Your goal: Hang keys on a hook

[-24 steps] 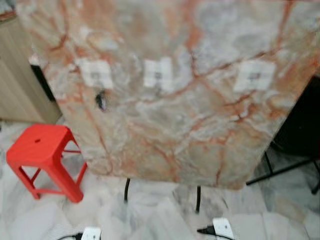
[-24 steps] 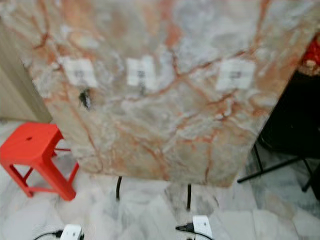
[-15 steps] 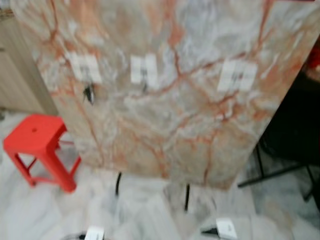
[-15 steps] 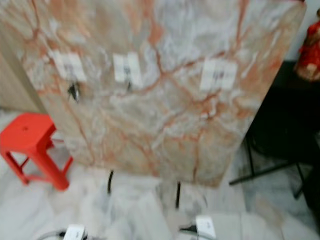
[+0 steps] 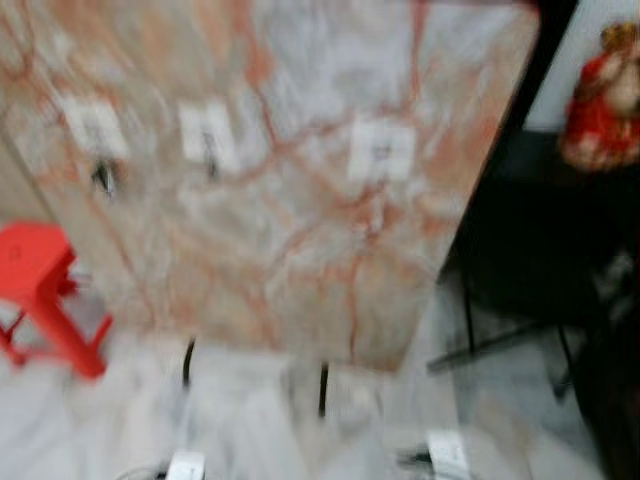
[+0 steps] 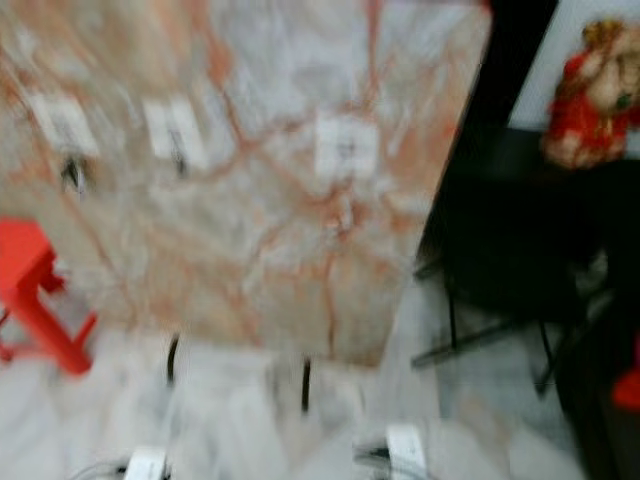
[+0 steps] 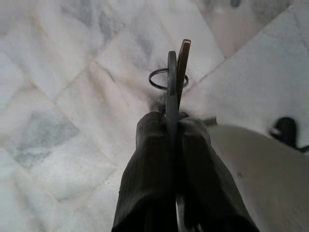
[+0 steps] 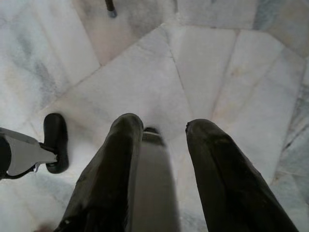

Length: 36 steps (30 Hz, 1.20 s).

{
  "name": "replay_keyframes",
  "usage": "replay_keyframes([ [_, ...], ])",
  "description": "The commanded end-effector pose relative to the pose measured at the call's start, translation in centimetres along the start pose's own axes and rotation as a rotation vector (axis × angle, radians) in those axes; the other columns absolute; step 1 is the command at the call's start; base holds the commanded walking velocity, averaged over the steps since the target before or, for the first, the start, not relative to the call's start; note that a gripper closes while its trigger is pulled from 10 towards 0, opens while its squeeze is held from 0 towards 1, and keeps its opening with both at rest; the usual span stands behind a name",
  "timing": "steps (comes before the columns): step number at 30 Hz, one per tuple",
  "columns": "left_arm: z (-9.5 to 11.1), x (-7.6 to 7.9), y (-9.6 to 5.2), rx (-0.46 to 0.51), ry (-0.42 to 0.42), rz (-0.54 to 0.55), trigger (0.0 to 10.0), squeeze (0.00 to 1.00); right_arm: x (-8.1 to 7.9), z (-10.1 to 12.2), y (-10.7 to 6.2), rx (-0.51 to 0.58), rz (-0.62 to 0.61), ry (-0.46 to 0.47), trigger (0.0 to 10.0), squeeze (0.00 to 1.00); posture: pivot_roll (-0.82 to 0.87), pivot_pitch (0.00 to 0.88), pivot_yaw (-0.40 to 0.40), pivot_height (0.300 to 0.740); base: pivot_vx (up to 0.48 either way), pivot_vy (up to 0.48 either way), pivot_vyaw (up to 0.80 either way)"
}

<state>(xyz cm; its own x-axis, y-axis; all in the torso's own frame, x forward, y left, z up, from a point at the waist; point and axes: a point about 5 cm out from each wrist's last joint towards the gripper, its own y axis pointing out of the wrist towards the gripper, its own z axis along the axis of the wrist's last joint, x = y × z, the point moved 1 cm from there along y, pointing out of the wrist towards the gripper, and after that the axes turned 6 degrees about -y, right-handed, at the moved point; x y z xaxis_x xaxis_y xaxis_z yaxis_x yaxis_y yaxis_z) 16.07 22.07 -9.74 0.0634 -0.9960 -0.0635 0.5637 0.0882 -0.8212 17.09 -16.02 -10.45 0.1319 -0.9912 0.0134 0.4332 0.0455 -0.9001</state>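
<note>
Left wrist view: the left gripper (image 7: 175, 126) has its fingers pressed together on the keys (image 7: 176, 72), which stick out past the fingertips with the ring (image 7: 166, 79) showing; marble floor (image 7: 58, 96) lies below. The keys are thus in hand and low, well apart from the hooks. In the right wrist view, the right gripper (image 8: 164, 130) hangs idle over the floor with its fingers apart and nothing between them.

The head views are blurred. The marble panel (image 5: 290, 230) carries three white hook plates: left (image 5: 92, 127), middle (image 5: 207, 135) and right (image 5: 381, 148). A dark item (image 5: 102, 178) hangs under the left plate; the blur hides what it is.

Judged status: grasp done; lifting the keys to a free hook and seating the ring remain.

Against the earlier frames, the whole scene sits further left: the red stool (image 5: 40, 290) is at the left edge, and a black stand (image 5: 520, 270) with a red figure (image 5: 600, 95) has entered at far right. This is camera motion, not object motion.
</note>
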Motion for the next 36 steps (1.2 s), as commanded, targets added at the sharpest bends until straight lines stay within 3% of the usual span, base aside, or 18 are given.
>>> replay_keyframes([
  [1, 0.0, 0.6, 0.1, 0.000, -0.005, -0.015, 10.0, 0.00, 1.0, -0.2, -0.1, -0.008, -0.025, 0.005, 10.0, 0.00, 0.01, 0.000, -0.006, 0.740, 0.000, -0.382, 0.00],
  [25, 0.4, 0.8, 0.2, 0.025, -0.057, 0.001, 10.0, 0.00, 1.5, -0.4, -0.2, -0.014, -0.030, -0.018, 10.0, 0.00, 0.00, 0.000, -0.026, 0.740, 0.000, -0.340, 0.00],
  [27, 1.1, 0.5, 0.2, 0.050, -0.071, 0.013, 10.0, 0.00, 1.5, -0.4, -0.2, -0.014, -0.031, -0.020, 10.0, 0.00, 0.00, 0.000, -0.019, 0.740, 0.000, 0.000, 0.00],
  [36, 8.0, -0.5, 0.3, 0.339, -0.051, 0.020, 10.0, 0.00, 1.3, 0.5, -0.1, 0.017, -0.032, -0.032, 10.0, 0.00, 0.00, 0.000, 0.005, 0.740, 0.000, 0.000, 0.00],
])
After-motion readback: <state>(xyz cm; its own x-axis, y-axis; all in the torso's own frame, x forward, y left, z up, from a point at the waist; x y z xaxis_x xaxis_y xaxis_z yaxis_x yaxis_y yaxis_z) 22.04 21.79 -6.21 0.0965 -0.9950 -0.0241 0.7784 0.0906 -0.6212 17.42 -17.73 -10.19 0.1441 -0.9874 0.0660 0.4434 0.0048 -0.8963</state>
